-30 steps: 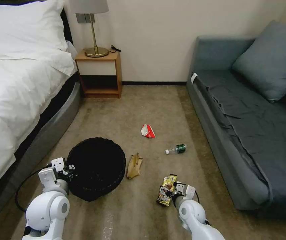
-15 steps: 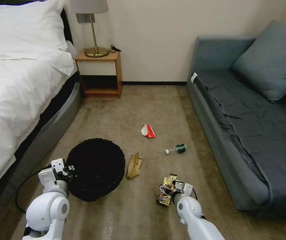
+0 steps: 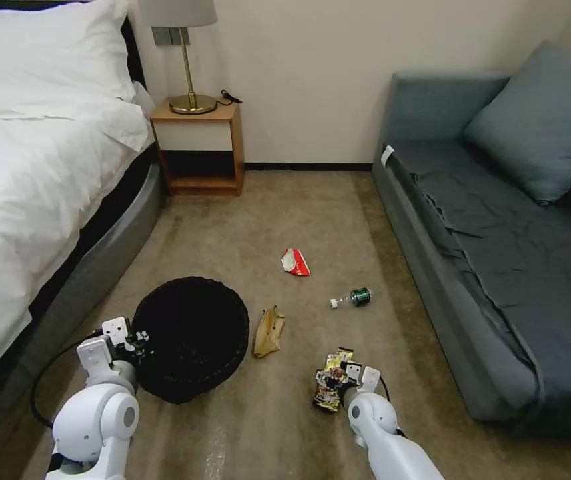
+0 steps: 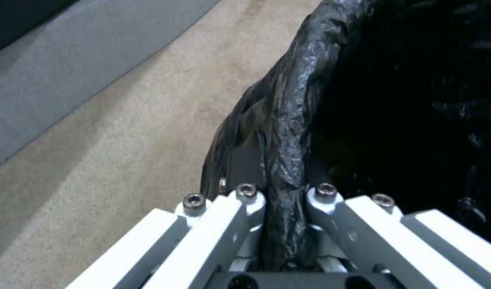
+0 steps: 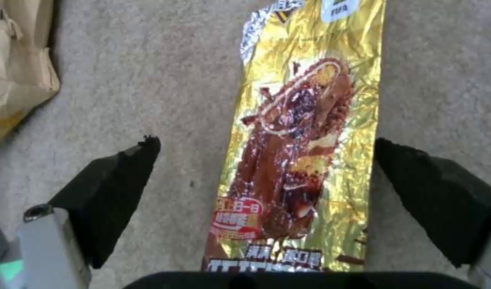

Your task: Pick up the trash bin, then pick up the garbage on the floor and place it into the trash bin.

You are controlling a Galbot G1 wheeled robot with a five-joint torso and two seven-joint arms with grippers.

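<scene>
Carpet [image 3: 312, 200] – right gripper [image 5: 267, 176] straddles snack wrapper [image 5: 304, 152]

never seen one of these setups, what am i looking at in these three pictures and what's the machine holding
It is a wheeled robot with two arms in a bedroom. The wide picture comes from a camera on its head, looking down at the carpet floor. The other two come from cameras on its wrists.

The left hand is clamped on the rim of the black trash bin; the left wrist picture shows the bag-lined rim pinched between its fingers.

The right hand is open, low over a gold snack wrapper, one finger on each side, not gripping it.

Also lying on the carpet: a brown paper bag, a small bottle and a red-and-white wrapper.
</scene>
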